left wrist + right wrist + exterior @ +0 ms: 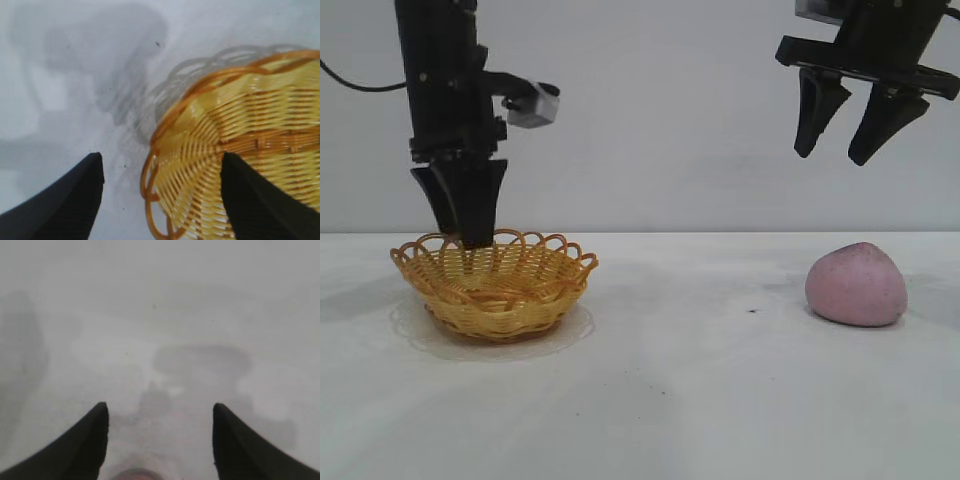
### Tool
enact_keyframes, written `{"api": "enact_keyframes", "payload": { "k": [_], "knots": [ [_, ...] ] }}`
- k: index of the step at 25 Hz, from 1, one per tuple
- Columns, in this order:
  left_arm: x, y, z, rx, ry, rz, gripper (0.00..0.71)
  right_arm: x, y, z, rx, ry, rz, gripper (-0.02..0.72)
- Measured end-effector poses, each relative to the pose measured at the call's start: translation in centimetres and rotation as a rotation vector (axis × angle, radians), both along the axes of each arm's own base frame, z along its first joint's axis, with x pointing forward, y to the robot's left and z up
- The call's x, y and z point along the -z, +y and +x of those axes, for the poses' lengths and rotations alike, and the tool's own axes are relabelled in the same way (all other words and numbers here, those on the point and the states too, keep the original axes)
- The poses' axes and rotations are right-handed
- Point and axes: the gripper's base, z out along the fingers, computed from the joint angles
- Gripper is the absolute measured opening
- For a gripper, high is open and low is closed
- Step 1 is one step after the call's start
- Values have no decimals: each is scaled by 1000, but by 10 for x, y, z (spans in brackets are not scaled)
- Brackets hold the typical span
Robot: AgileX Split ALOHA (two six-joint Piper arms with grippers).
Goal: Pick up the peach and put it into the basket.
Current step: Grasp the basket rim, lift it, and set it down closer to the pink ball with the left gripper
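The dusty pink peach (856,285) lies on the white table at the right. My right gripper (840,150) hangs high above it, open and empty; in the right wrist view (160,412) only a sliver of the peach (134,475) shows at the picture's edge. The yellow-orange wicker basket (495,290) stands at the left and is empty. My left gripper (468,235) is low at the basket's back rim. In the left wrist view (162,165) it is open, with one finger over the basket (250,125) and the other over the table.
The white table (700,400) stretches bare between the basket and the peach. A plain grey wall stands behind.
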Motion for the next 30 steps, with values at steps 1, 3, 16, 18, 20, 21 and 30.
{"api": "enact_keyframes", "payload": {
  "k": [1,3,16,18,20,21,30],
  "knots": [
    [3,0,1,0,1,0,471,0,0,0,0,1,0,446],
    [11,-1,4,0,11,4,471,0,0,0,-1,1,-2,446],
    [-1,0,2,-220,86,-2,51,0,0,0,-5,2,-6,446],
    [-20,4,2,-320,68,-44,0,0,0,0,-5,2,-6,446],
    [-41,9,2,-426,49,-101,0,0,0,0,-6,1,-7,446],
    [-52,11,1,-480,43,-135,0,0,0,0,-6,1,-7,446],
    [-80,6,-35,-672,171,-356,0,0,0,0,-6,1,-7,446]
  ]
}}
